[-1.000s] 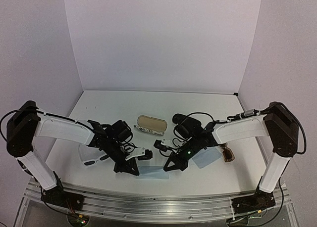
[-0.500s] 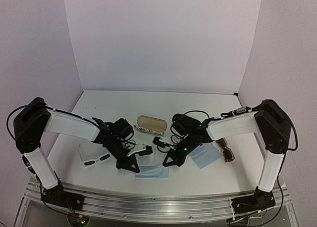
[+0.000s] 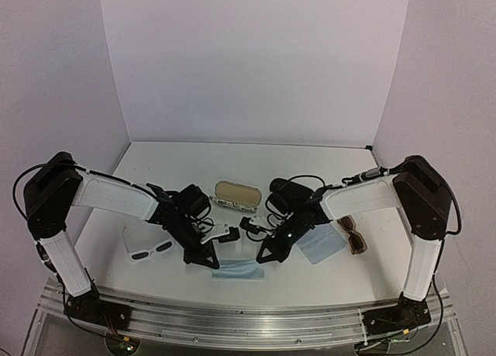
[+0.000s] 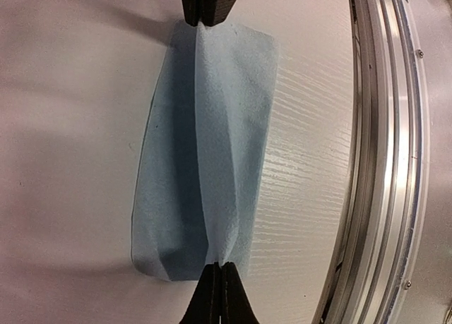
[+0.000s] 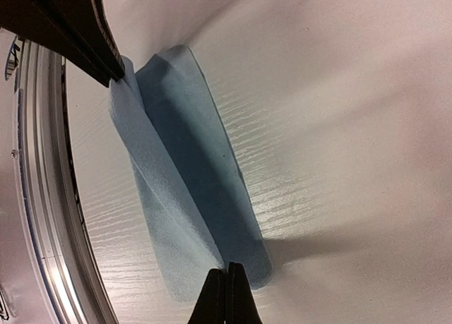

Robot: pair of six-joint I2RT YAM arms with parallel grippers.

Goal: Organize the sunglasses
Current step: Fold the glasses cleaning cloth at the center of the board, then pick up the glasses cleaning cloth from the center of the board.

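Note:
The white sunglasses (image 3: 149,250) lie on the table at the left. The brown sunglasses (image 3: 353,234) lie at the right. A light-blue cloth (image 3: 237,269) is stretched between both grippers near the front edge. My left gripper (image 3: 208,264) is shut on the cloth's left end; in the left wrist view (image 4: 217,267) its tips pinch a ridge of the cloth (image 4: 212,147). My right gripper (image 3: 262,258) is shut on the right end; in the right wrist view (image 5: 227,267) it pinches the cloth (image 5: 183,183), with the left gripper's fingers (image 5: 85,34) at the far end.
An open case (image 3: 235,193) with a tan lining lies at the table's middle. A second light-blue cloth (image 3: 324,244) lies right of my right gripper. The metal rail (image 3: 248,309) runs along the front edge, close to the held cloth.
Both grippers have moved a little back from the front edge, with the cloth pinched between them. The cloth is now drawn into a narrower folded strip.

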